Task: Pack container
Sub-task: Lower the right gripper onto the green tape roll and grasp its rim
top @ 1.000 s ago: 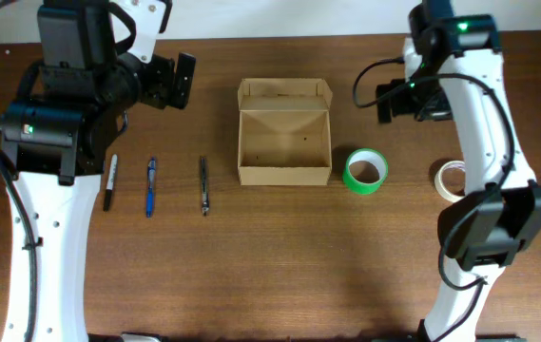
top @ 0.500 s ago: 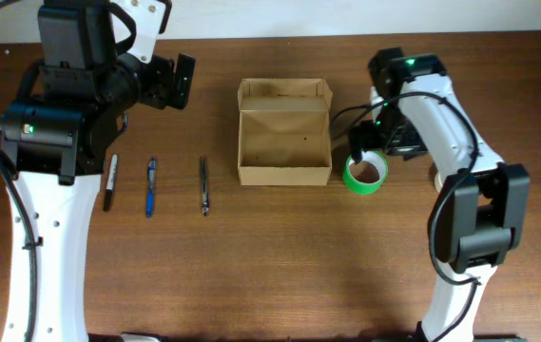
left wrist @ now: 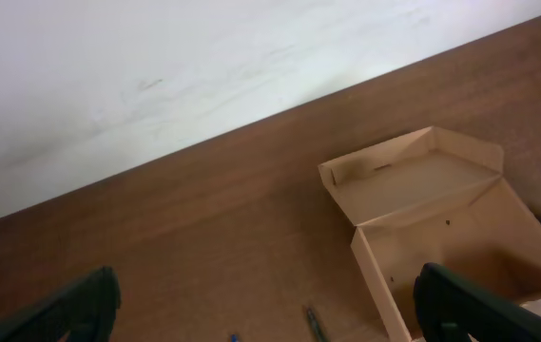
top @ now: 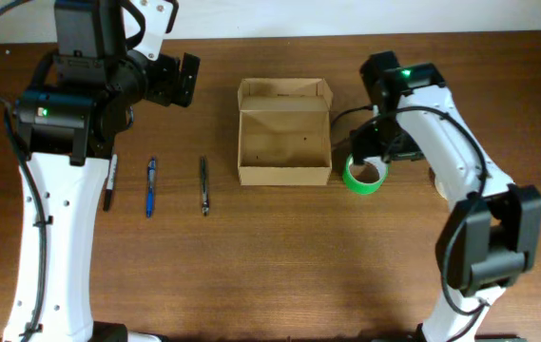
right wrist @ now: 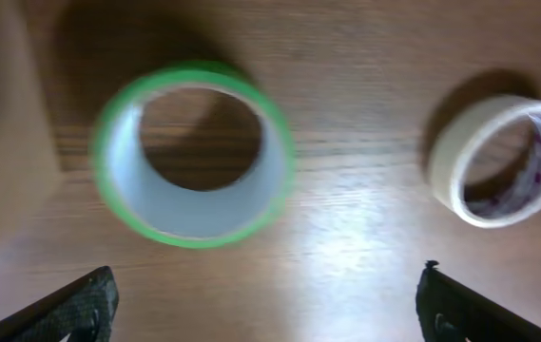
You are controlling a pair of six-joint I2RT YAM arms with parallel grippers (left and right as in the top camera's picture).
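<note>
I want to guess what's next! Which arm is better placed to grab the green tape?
Right. The right tool, open, hangs over the green tape beside the container; the left tool is far away.

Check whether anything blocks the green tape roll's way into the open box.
Nothing visible does. The green tape roll lies just right of the container, its lid folded back; only the box's right wall needs clearing.

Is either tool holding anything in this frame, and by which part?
Nothing is held. The right tool stands open above the green tape roll; the left tool is open too.
</note>
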